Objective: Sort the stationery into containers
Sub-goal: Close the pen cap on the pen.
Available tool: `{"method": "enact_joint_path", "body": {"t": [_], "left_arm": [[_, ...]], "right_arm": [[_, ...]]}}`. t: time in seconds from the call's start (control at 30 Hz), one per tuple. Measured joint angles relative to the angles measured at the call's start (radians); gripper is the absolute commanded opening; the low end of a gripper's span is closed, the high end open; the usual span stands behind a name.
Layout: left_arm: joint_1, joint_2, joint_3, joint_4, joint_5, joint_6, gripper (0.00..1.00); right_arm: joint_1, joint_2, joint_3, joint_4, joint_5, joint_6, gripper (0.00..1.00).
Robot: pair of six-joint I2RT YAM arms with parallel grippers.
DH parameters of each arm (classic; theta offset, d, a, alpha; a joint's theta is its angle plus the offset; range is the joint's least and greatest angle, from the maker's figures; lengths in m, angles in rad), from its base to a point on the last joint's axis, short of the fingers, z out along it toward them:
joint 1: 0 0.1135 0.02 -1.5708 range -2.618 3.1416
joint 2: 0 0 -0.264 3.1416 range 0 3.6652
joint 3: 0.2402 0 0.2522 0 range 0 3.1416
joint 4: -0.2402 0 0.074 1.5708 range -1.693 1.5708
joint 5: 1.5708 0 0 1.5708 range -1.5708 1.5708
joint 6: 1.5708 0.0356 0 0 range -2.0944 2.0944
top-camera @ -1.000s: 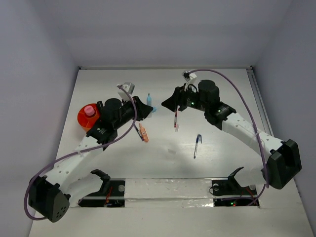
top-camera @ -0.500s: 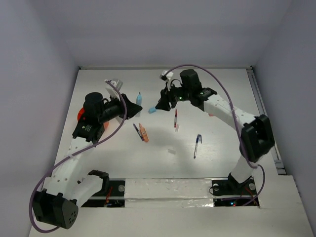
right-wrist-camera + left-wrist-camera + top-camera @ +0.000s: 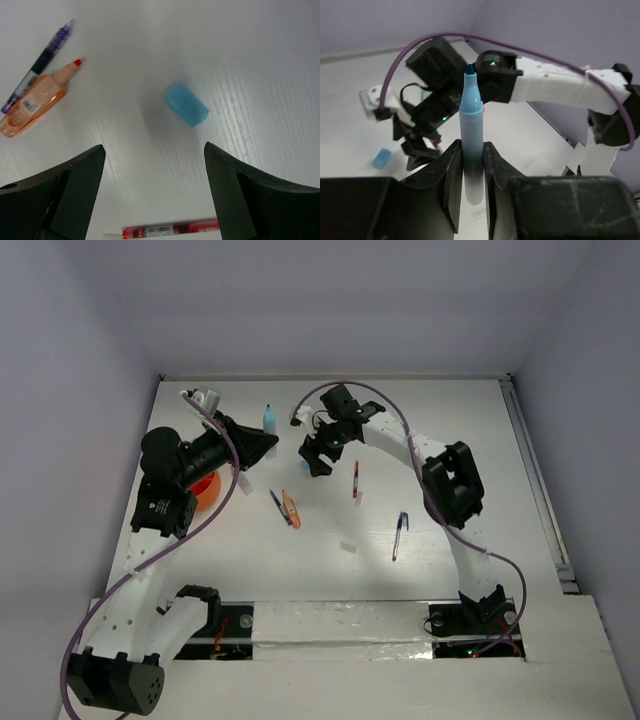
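Left gripper: clamped narrow on a pale blue uncapped marker, held tip-up.
Right gripper: jaws spread wide, holding nothing.
Target, as we judge it: the small pale blue plastic cap, lying on the white table.
Bearing: off-centre between the right fingers, nearer the right-hand one, a little ahead of their tips, touching neither.
Long axis: diagonal in the right wrist view; we expect a wrist turn before closing.
Nearer arm: the right. The left is occupied, beside the round orange-red plastic pot.
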Motion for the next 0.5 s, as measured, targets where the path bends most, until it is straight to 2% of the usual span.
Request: {"method": "enact_joint_path", "body": {"t": [0.13,0.27,0.43,0.5], "left_arm": [[-0.005,-0.001,0.013,0.018,-0.010,-0.002,0.00],[-0.006,0.000,0.015,-0.004,-0.028,0.005,0.00],[-0.006,0.003,0.024,-0.014,-0.041,0.011,0.00],[-0.006,0.005,0.028,-0.013,-0.045,0.013,0.00]], "right_arm": [[0.026,0.099,0.142,-0.036,0.075,-0.049,0.87],[0.045,0.164,0.212,-0.042,0.124,-0.091,0.87],[0.061,0.234,0.298,-0.079,0.169,-0.131,0.83],[0.066,0.256,0.319,-0.083,0.180,-0.143,0.79]]}}
